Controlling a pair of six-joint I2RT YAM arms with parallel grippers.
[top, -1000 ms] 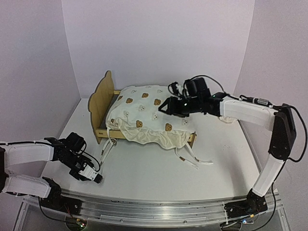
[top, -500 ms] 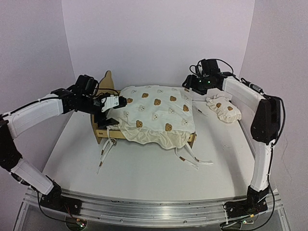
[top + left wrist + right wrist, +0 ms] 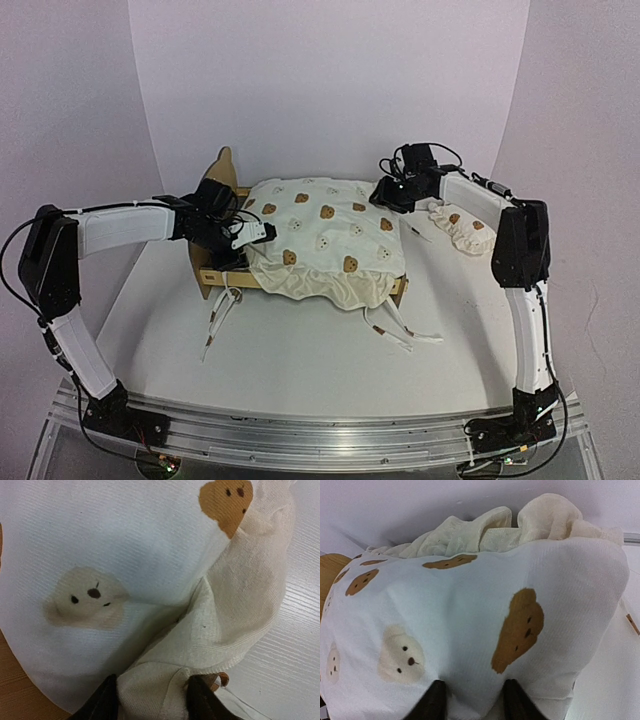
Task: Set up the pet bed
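Observation:
The pet bed (image 3: 213, 200) stands at the back of the table, its curved light-wood headboard to the left. The large bear-print cushion (image 3: 320, 235) lies over it, hiding the grey base and hanging over the near rail. My left gripper (image 3: 248, 233) is at the cushion's near-left corner. In the left wrist view its jaws (image 3: 152, 705) are closing round a fold of the cream frill (image 3: 240, 610). My right gripper (image 3: 383, 195) is at the cushion's far-right corner, closing on the cushion's edge (image 3: 470, 630).
The small bear-print pillow (image 3: 460, 226) lies on the table right of the bed. Tie strings trail onto the table at the near left (image 3: 215, 320) and near right (image 3: 400, 332). White walls close in behind and at both sides.
The left arm swung from the table's near-left up to the cushion's left corner and is closing on it. The right gripper moved from above the cushion to its far-right corner. The small pillow now shows at right.

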